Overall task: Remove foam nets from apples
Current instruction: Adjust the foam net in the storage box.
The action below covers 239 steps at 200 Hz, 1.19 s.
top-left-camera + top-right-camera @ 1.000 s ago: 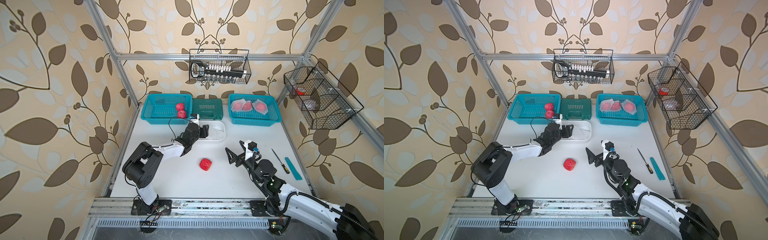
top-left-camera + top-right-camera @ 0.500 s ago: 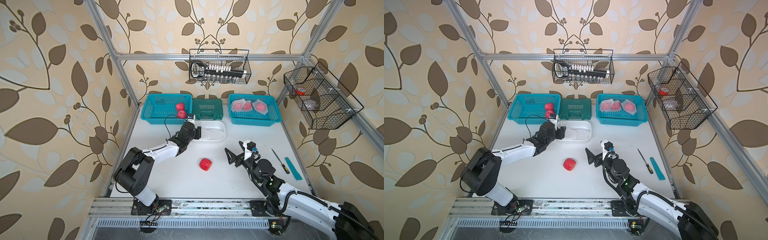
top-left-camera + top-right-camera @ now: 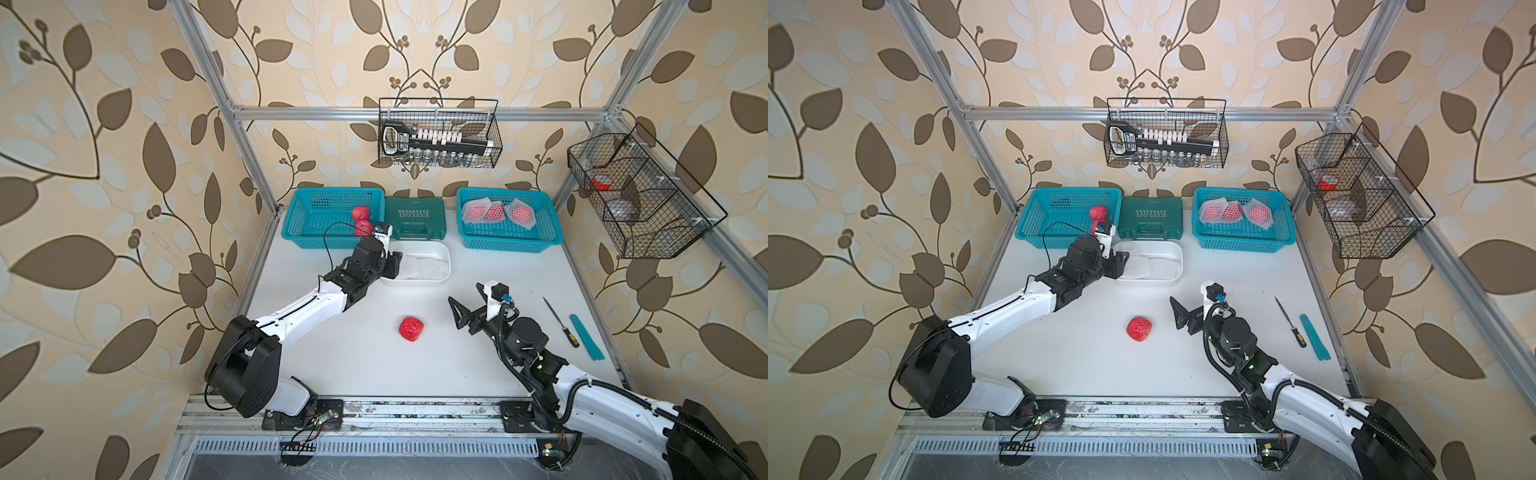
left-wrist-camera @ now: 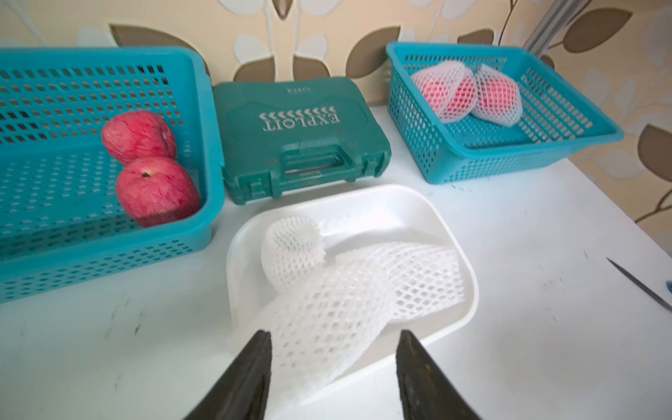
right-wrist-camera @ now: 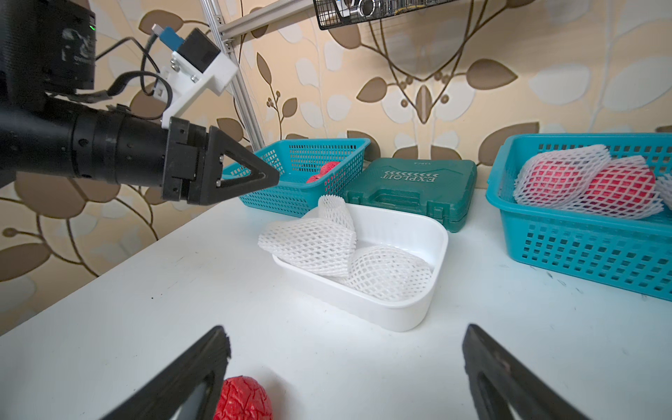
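A bare red apple [image 3: 411,328] lies on the white table, also low in the right wrist view [image 5: 243,398]. My right gripper [image 3: 467,299] hangs open just right of it, nothing between its fingers [image 5: 345,332]. My left gripper [image 3: 394,265] stands open at the left end of the white tub [image 3: 432,249]. Three foam nets lie in the tub; one [image 4: 327,312] hangs over the rim below the left jaws [image 4: 332,336], apart from both fingers. Netted apples [image 3: 494,212] sit in the right teal basket [image 3: 511,245]. Two bare apples [image 3: 361,220] sit in the left teal basket [image 3: 316,232].
A green tool case [image 3: 415,216] stands between the baskets, behind the tub. A small screwdriver [image 3: 559,318] and a teal strip [image 3: 586,336] lie at the table's right edge. Wire baskets hang on the back wall [image 3: 440,137] and the right wall [image 3: 640,199].
My left arm's elbow has sunk low and leftward while its gripper stays at the tub's left end, jaws a little narrower. The right arm and the bare apple have not moved.
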Each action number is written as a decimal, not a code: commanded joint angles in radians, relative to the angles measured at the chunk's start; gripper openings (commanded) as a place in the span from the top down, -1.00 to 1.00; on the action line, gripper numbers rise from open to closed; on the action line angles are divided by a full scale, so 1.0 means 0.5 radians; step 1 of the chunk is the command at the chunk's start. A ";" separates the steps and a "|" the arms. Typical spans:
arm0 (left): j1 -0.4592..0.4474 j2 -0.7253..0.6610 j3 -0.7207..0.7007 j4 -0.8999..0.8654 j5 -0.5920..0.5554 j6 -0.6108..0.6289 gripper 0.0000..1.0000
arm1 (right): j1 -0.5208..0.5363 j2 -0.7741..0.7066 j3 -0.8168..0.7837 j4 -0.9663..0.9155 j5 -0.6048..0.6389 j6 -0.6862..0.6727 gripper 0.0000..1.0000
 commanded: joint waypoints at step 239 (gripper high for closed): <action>-0.021 0.819 0.501 -0.085 0.232 0.005 -0.17 | 0.003 -0.090 -0.012 -0.012 0.020 0.012 -0.98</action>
